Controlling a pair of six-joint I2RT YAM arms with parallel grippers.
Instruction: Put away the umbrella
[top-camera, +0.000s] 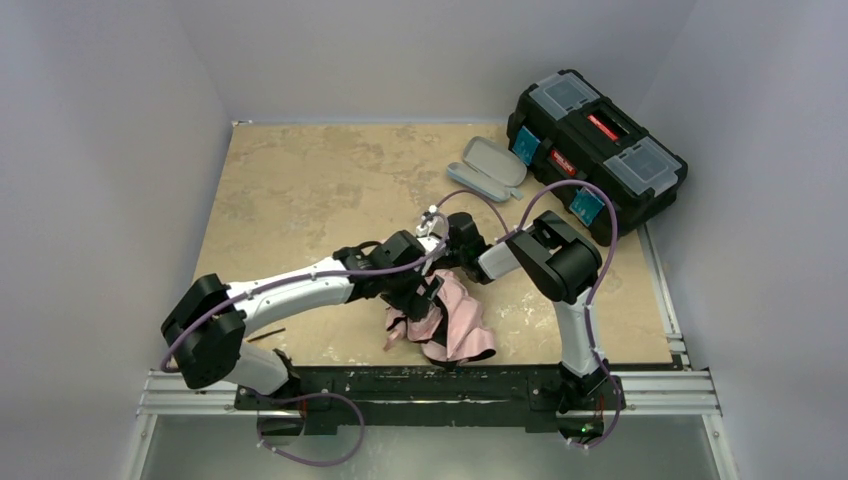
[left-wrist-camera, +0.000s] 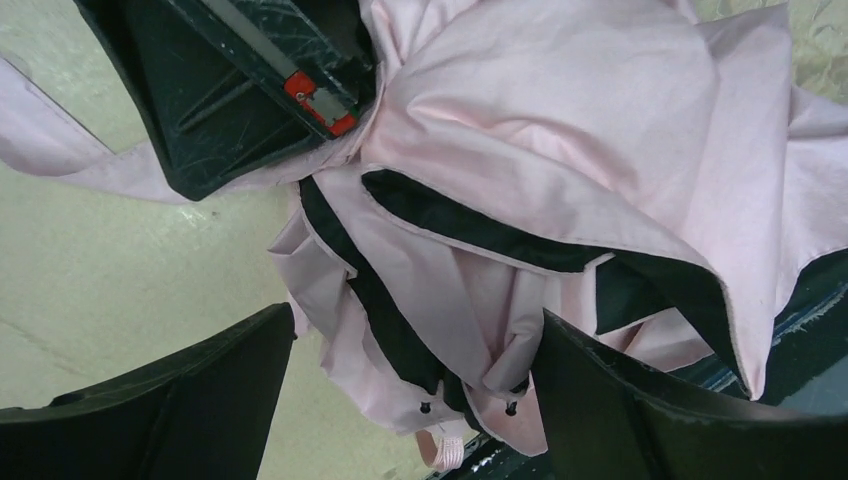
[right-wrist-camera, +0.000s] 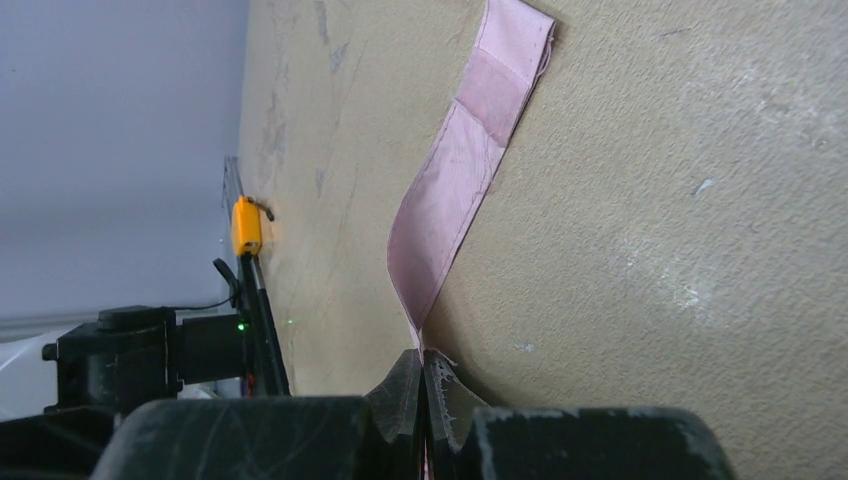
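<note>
The black plastic toolbox (top-camera: 598, 150) sits well beyond both grippers, shut; I can't make out what's under its clear lids. The crumpled pale pink, black-lined umbrella (left-wrist-camera: 560, 130) lies on the table (top-camera: 300, 190), between and beyond my left gripper's (left-wrist-camera: 415, 400) wide-spread fingers, with shaft and handle hidden. The grey oval case (top-camera: 487, 168) lies open, its interior unreadable. My right gripper (right-wrist-camera: 422, 385) pinches the umbrella's pink strap (right-wrist-camera: 450, 170).
</note>
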